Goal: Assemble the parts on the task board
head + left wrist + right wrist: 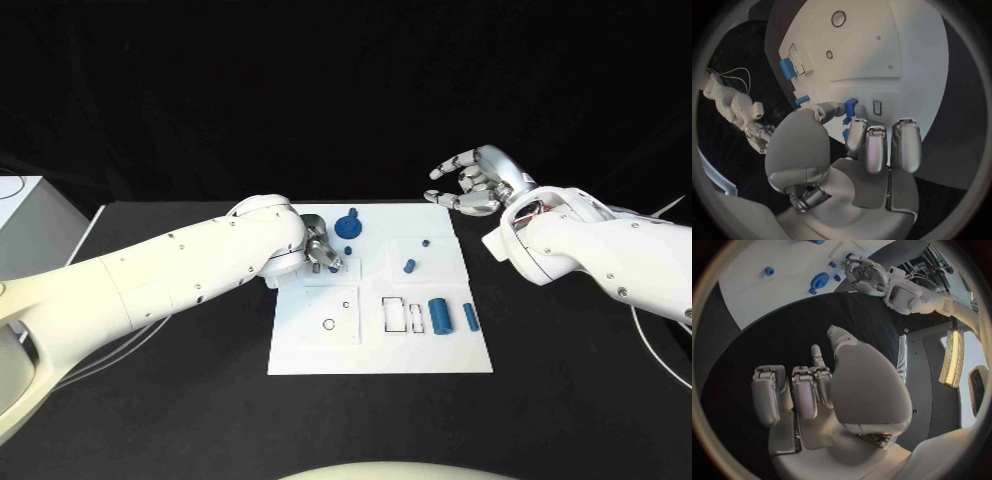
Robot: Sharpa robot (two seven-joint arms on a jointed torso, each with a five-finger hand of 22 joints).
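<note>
We look down on a black table (pixel 173 400) with the white board (pixel 378 345) at the middle of its back edge. At the board's 11 o'clock our left hand (pixel 320 250) pinches a small blue part (pixel 851 105) between thumb and finger. At 1 o'clock, off the board, our right hand (pixel 476 182) hangs with curled fingers holding nothing. At 4 o'clock lie two blue cylinders (pixel 440 317); a round blue piece (pixel 348 227) stands near 12. We judge the parts light, stiff and smooth, best pinched across their sides. Open table lies left, right and in front of the board.
</note>
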